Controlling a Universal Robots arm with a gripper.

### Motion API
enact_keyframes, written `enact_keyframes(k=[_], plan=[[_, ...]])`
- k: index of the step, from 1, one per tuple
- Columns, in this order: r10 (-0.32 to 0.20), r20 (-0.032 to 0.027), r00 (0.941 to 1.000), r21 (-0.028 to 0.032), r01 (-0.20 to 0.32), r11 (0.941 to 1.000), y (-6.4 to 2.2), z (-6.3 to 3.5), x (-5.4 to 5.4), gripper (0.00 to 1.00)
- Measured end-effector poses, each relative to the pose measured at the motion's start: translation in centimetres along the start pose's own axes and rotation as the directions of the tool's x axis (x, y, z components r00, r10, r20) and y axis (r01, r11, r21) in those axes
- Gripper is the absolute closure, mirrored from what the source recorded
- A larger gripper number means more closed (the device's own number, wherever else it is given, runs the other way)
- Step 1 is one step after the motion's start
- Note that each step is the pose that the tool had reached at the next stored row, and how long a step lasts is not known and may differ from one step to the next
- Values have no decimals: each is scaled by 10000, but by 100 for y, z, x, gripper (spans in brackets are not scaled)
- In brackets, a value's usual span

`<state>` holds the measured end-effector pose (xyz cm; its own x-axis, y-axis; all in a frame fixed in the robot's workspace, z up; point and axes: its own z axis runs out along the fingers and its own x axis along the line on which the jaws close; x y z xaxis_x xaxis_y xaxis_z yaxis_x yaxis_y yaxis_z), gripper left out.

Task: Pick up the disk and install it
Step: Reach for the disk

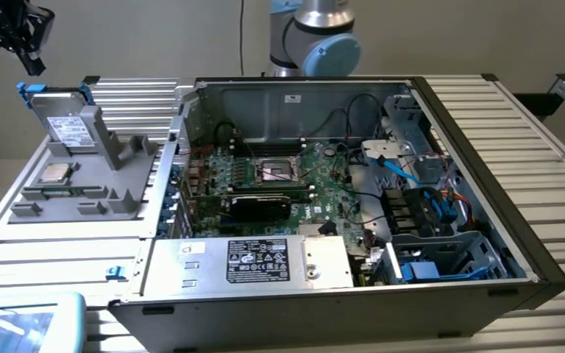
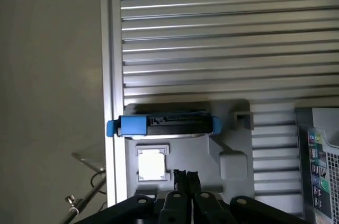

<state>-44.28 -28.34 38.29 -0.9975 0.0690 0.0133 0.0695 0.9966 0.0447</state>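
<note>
The disk [image 1: 68, 125] is a silver-grey drive with a white label in a bright blue carrier. It stands leaning in the grey holder [image 1: 106, 184] at the exterior view's left. In the wrist view I look down on the disk's [image 2: 168, 124] top edge, with blue tabs at both ends. My gripper [image 1: 33, 66] hangs high above and slightly to the left of the disk, well clear of it. Its fingers [image 2: 179, 181] are shut together with nothing between them.
A small square processor chip [image 1: 52, 174] [image 2: 152, 164] lies flat on the holder in front of the disk. The open computer case [image 1: 518, 243] takes up the middle and right, with a blue drive bay [image 1: 430, 268] at its near right corner. Ribbed aluminium table [image 2: 228, 38] surrounds everything.
</note>
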Motion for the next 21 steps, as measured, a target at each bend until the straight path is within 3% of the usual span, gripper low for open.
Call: enact_keyframes(k=[6,10,13,19,21], plan=[[-1,-1,10000,1,1,10000,184,10,103,89],[-3,-2,10000,1,3,10000,261,15,215,89],[-10,-18,10000,1,10,10000,300,21,262,89],[-8,-133,9999,9,8,10000,316,72,264,89],[-7,-134,9999,10,7,10000,316,72,264,89]])
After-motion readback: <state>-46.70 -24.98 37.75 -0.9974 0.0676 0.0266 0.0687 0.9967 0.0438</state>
